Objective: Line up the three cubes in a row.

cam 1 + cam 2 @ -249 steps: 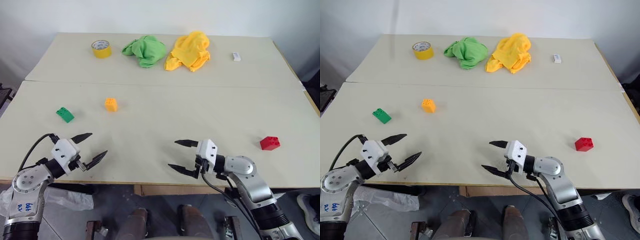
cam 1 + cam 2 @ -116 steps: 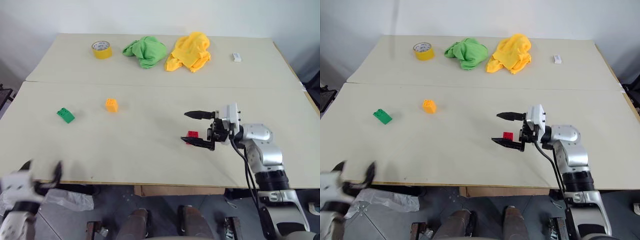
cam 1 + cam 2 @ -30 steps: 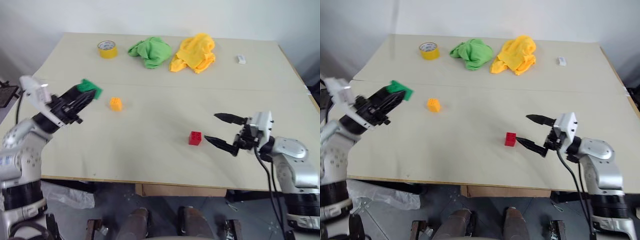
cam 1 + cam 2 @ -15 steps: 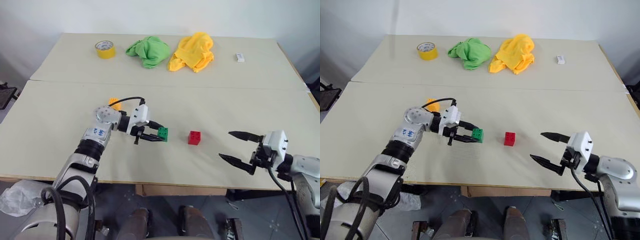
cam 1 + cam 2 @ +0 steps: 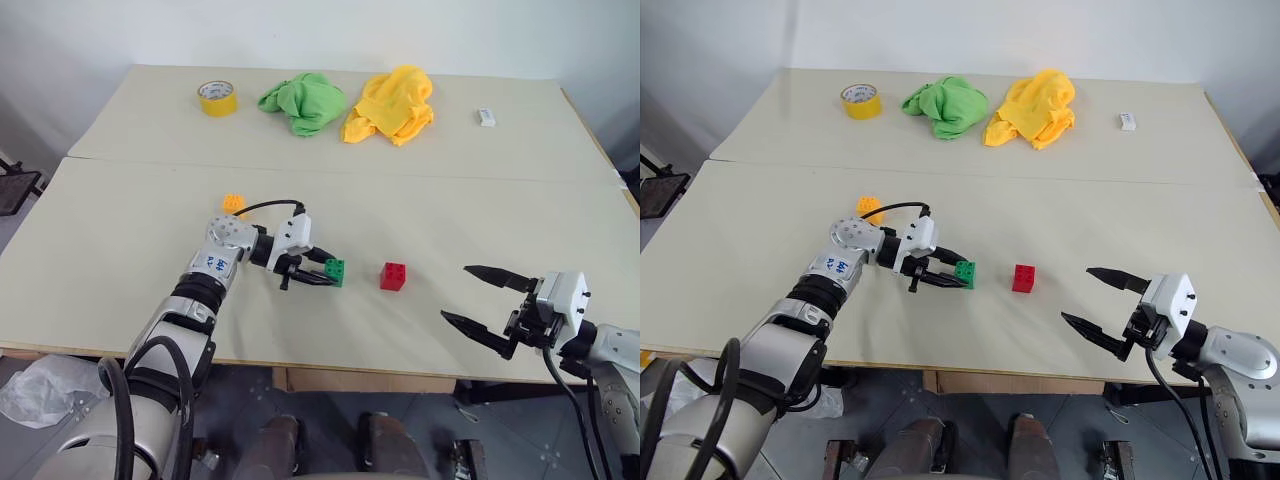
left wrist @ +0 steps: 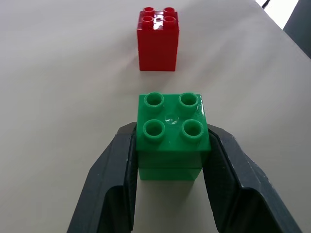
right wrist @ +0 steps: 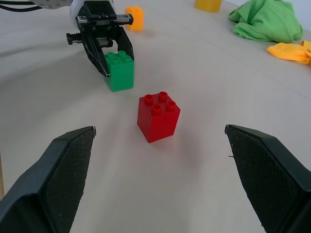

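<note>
Now the left pincer (image 5: 322,273) has set the green cube (image 5: 336,271) on the bench (image 5: 120,230), at 9 o'clock of the red cube (image 5: 393,276), fingers loosening around it; the right pincer (image 5: 487,306) waits open. The orange cube (image 5: 234,202) remains.

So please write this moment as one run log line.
left gripper: around green cube on table | red cube: beside, apart | right gripper: open

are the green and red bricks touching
Apart. The left wrist view shows bare table between the green brick and the red brick; the right wrist view shows the same gap.
</note>
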